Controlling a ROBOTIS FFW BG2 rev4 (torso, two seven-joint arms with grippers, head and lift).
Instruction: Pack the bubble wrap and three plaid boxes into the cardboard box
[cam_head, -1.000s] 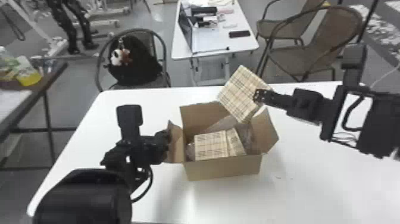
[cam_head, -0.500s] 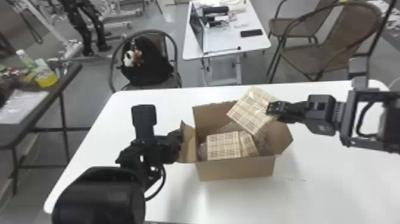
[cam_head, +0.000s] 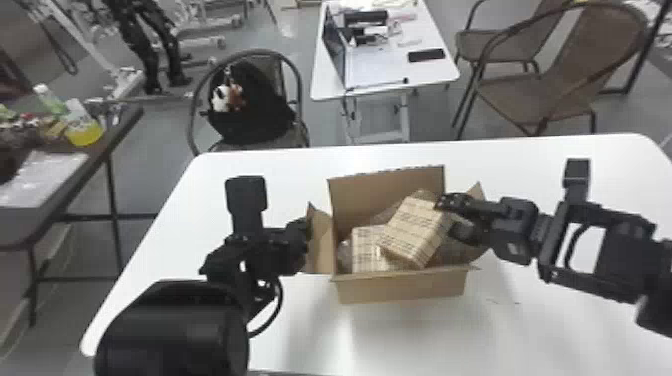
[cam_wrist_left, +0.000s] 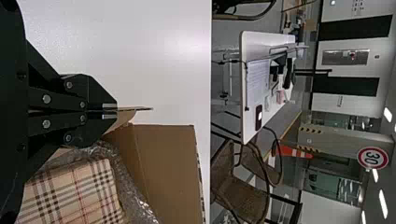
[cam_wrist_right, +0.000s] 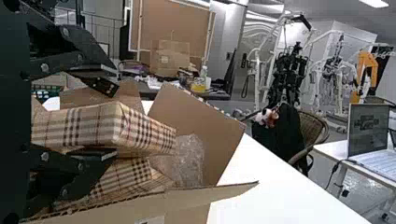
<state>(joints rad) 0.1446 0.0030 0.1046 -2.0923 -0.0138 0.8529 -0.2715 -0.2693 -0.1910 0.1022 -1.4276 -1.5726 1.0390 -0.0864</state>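
Plaid box (cam_head: 412, 227), tan with dark and reddish checks, tilted

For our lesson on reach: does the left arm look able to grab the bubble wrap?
Probably not: its end effector is shut on the flap. The bubble wrap lies close by, so letting go would likely free the way.

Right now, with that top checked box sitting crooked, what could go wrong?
The upper plaid box is tilted over the lower plaid box, so it might slide or settle too high for closing. The right gripper's fingers are open around it and might nudge it when they pull out. The left gripper pinches a flap, so a tug could crease the flap or shift the cardboard box.
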